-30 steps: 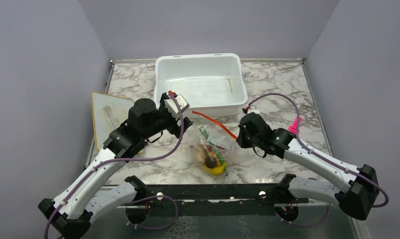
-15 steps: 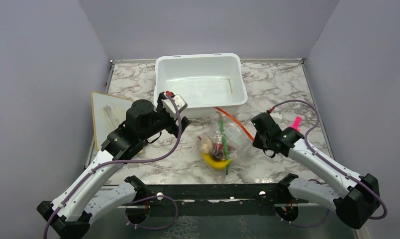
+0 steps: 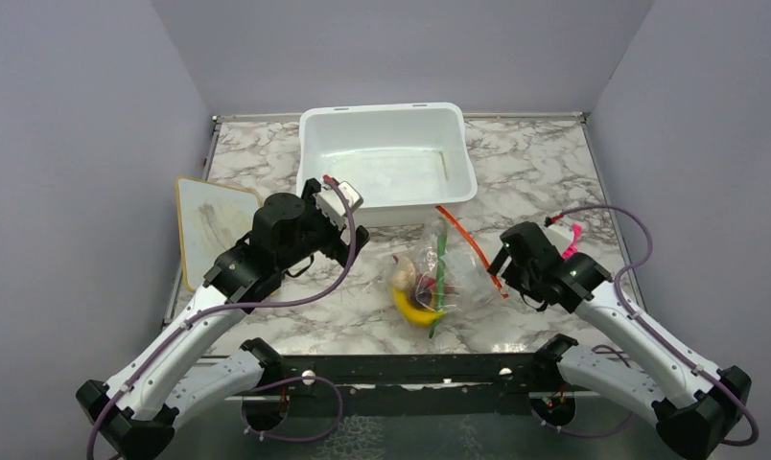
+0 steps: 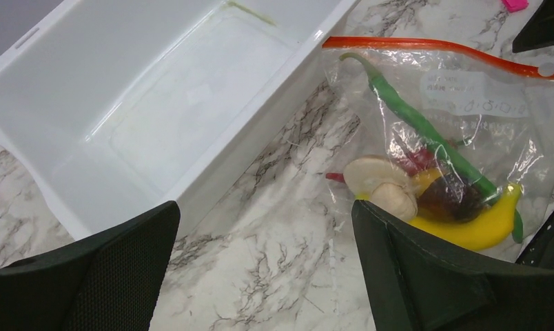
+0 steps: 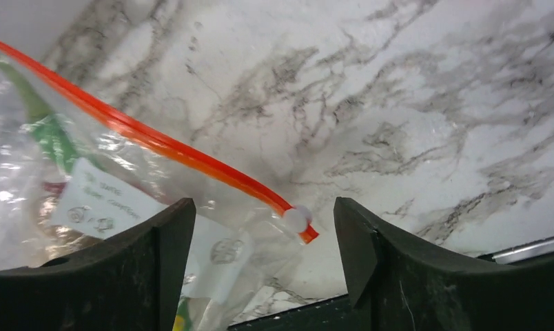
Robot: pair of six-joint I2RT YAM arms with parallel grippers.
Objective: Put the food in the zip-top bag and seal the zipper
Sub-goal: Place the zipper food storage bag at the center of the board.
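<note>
– Two grippers, state?
– Jaws apart on both: left gripper (image 4: 264,227) wide, empty; right gripper (image 5: 260,207) parted astride zipper (image 5: 164,145) end, gripping nothing.
– Bag?
– Flat zip-top bag (image 4: 467,124) at six o'clock of white tub (image 3: 382,120), food (image 4: 439,200) inside.

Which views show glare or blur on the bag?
Top external: even, sharp, only small highlights on the zip-top bag. Left wrist: white tub floor nearly blown out, bag contents crisp. Right wrist: glare patches on the plastic, zipper sharp, near fingers dark.
</note>
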